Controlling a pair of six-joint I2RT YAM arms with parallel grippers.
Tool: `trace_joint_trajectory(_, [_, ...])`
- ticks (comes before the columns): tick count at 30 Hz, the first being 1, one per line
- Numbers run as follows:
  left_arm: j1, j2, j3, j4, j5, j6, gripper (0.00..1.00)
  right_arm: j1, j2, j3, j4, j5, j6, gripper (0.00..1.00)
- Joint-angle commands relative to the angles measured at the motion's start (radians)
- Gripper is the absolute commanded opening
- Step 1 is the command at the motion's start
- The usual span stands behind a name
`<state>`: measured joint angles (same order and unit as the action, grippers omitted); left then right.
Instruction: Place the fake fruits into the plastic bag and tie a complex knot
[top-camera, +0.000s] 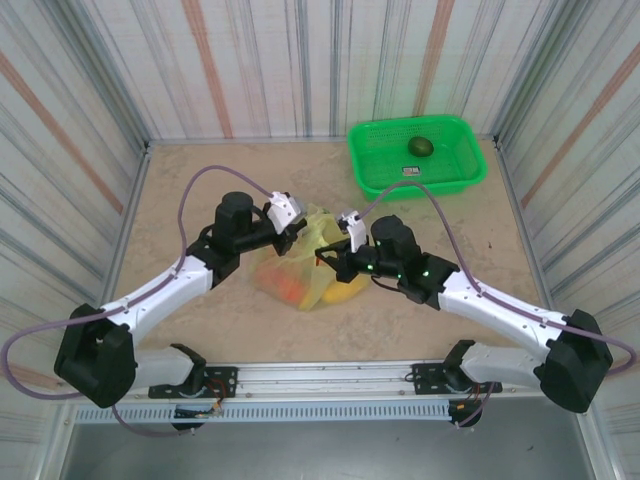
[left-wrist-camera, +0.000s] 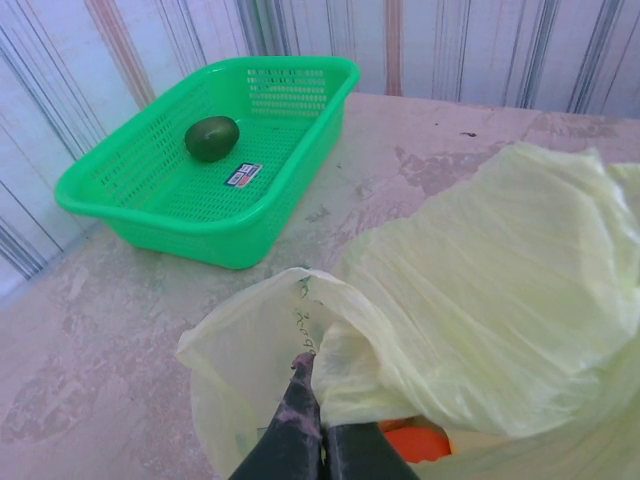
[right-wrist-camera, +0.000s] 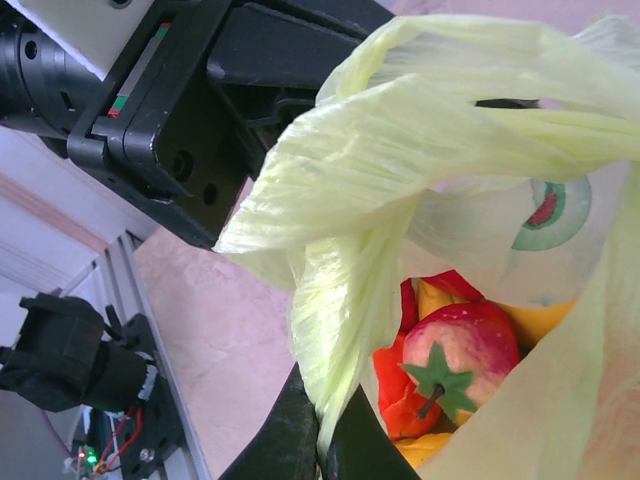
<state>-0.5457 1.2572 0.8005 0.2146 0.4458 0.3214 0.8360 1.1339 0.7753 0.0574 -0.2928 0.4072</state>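
The pale yellow-green plastic bag (top-camera: 305, 262) lies mid-table between both arms. Inside it are fake fruits: a pink-red one with a green calyx (right-wrist-camera: 455, 350), an orange one (left-wrist-camera: 420, 445) and a yellow one (top-camera: 345, 292). One dark green fruit (top-camera: 420, 147) sits in the green basket (left-wrist-camera: 120, 200). My left gripper (left-wrist-camera: 320, 415) is shut on a fold of the bag's film (left-wrist-camera: 480, 290) at its rim. My right gripper (right-wrist-camera: 325, 440) is shut on a bunched handle strap (right-wrist-camera: 345, 330). Two straps cross above the bag's mouth; whether they form a knot I cannot tell.
The green mesh basket (top-camera: 416, 158) stands at the back right, near the striped walls. Bare tabletop (top-camera: 200, 190) lies left of and in front of the bag. The left arm's black wrist (right-wrist-camera: 190, 110) is close above the bag.
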Motion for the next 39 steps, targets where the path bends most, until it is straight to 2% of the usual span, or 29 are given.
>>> trace_joint_trajectory(1, [0.009, -0.022, -0.017, 0.023, -0.093, 0.018, 0.0, -0.003, -0.022, -0.008, -0.064, -0.047, -0.024, 0.0])
trace_joint_trajectory(7, [0.005, -0.029, -0.022, 0.025, -0.12, 0.024, 0.0, -0.003, 0.033, 0.037, -0.162, -0.074, -0.046, 0.0])
trace_joint_trajectory(11, [-0.029, -0.011, -0.013, -0.006, -0.134, 0.058, 0.0, -0.003, 0.076, 0.085, -0.254, -0.054, -0.069, 0.0])
trace_joint_trajectory(14, [-0.06, 0.019, -0.001, -0.031, -0.136, 0.088, 0.0, -0.002, 0.08, 0.089, -0.229, -0.085, -0.069, 0.0])
trace_joint_trajectory(22, [-0.069, 0.024, 0.005, -0.044, -0.136, 0.091, 0.0, -0.003, 0.078, 0.087, -0.145, -0.172, -0.061, 0.2])
trace_joint_trajectory(28, [-0.072, 0.018, 0.008, -0.046, -0.136, 0.093, 0.0, -0.005, 0.07, 0.082, -0.14, -0.168, -0.054, 0.22])
trace_joint_trajectory(32, [-0.07, 0.018, 0.007, -0.044, -0.133, 0.093, 0.0, -0.016, 0.051, 0.07, -0.126, -0.154, -0.049, 0.19])
trace_joint_trajectory(37, [-0.07, 0.014, 0.007, -0.044, -0.134, 0.093, 0.0, -0.036, 0.037, 0.061, -0.111, -0.155, -0.044, 0.02])
trace_joint_trajectory(39, [-0.071, 0.009, 0.005, -0.043, -0.137, 0.093, 0.0, -0.041, 0.035, 0.059, -0.115, -0.16, -0.046, 0.0])
